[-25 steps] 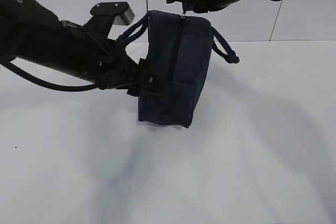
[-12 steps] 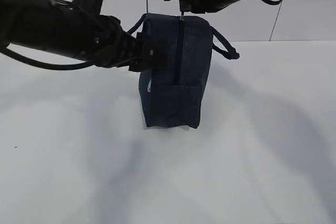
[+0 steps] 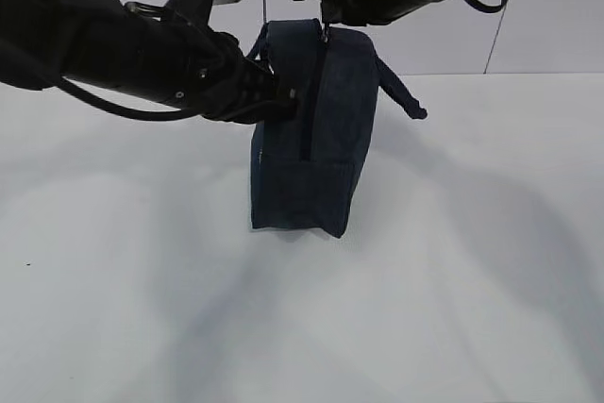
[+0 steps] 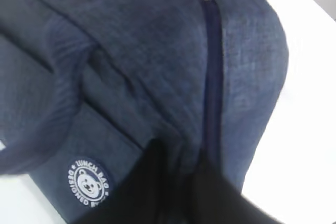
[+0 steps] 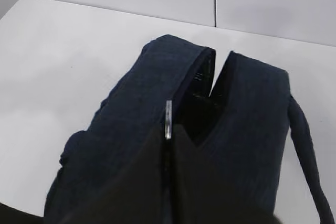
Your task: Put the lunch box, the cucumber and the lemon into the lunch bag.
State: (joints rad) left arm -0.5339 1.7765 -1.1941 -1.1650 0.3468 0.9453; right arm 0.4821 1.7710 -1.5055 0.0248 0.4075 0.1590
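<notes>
Setting: white bench (image 3: 472, 309) under pale wall panels, bare of everything except a single bag.
Lunch bag: the lunch bag (image 3: 311, 139) hung above mid-bench, steadied between two arms.
Zipper: the silver ring pull (image 5: 168, 120) sat at the top, a gap open beyond it.
Right gripper (image 3: 326, 18): jaws shut on the pull, apparently to work the zipper.
Left gripper (image 3: 283, 101): jaws narrowed onto the bag's side fabric, bracing it.
Missing: lunch box, cucumber and lemon out of view.
</notes>
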